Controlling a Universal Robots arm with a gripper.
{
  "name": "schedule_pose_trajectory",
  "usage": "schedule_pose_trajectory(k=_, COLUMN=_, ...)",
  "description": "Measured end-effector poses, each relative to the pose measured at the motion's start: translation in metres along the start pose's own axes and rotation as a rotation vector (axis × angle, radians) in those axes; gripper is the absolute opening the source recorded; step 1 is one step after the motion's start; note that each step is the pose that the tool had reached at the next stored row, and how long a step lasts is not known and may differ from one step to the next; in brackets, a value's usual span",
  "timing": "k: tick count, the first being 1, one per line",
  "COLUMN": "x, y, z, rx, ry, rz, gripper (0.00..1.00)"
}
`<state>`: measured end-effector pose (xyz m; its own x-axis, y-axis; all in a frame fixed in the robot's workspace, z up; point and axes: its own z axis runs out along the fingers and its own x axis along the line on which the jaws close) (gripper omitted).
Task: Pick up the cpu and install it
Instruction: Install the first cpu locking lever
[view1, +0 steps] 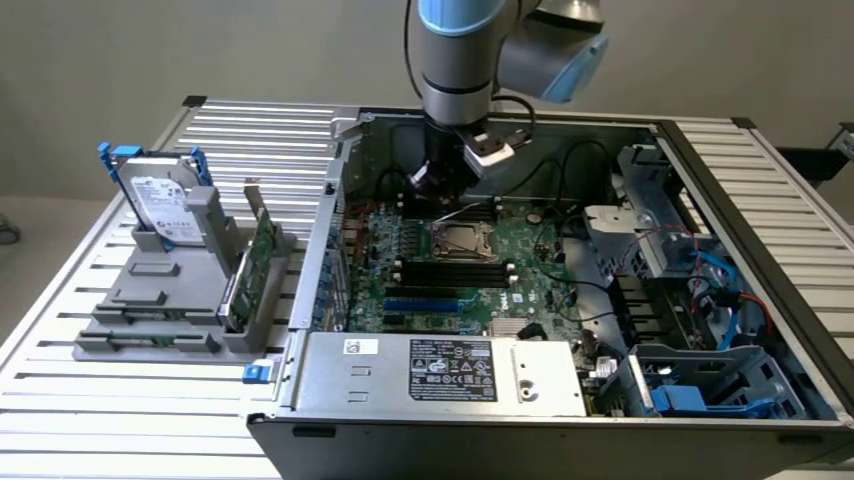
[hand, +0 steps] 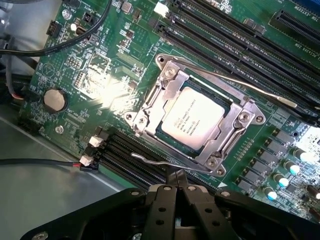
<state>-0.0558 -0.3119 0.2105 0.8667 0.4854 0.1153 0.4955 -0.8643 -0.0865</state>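
The cpu (hand: 195, 119) is a small square chip with a silvery top and printed text. It lies flat inside the metal socket frame (hand: 167, 82) on the green motherboard (hand: 100, 75); two thin wire levers run along the frame's sides. In the exterior view the cpu (view1: 466, 240) sits mid-board inside the open computer case (view1: 441, 370). My gripper (hand: 176, 176) hangs just above the socket's edge, its black fingers shut together with nothing between them. From outside, the gripper (view1: 445, 185) is seen lowered into the case, slightly behind the socket.
Black memory slots (hand: 235, 47) and loose black cables (hand: 45, 162) flank the socket. Case walls, a drive cage (view1: 654, 210) and a power supply (view1: 447, 370) ring the board. At the exterior view's left, a grey rack (view1: 174, 300) holds a hard drive (view1: 163, 205) and a green card (view1: 254, 265).
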Motion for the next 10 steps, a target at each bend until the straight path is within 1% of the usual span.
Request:
schedule_pose_trajectory(k=6, x=-0.0053, y=-0.0042, z=-0.0075, rx=0.0017, ry=-0.0024, rz=-0.003, gripper=0.11)
schedule_pose_trajectory(k=10, x=-0.0104, y=-0.0075, z=-0.0102, rx=0.0016, ry=-0.0031, rz=-0.003, gripper=0.11)
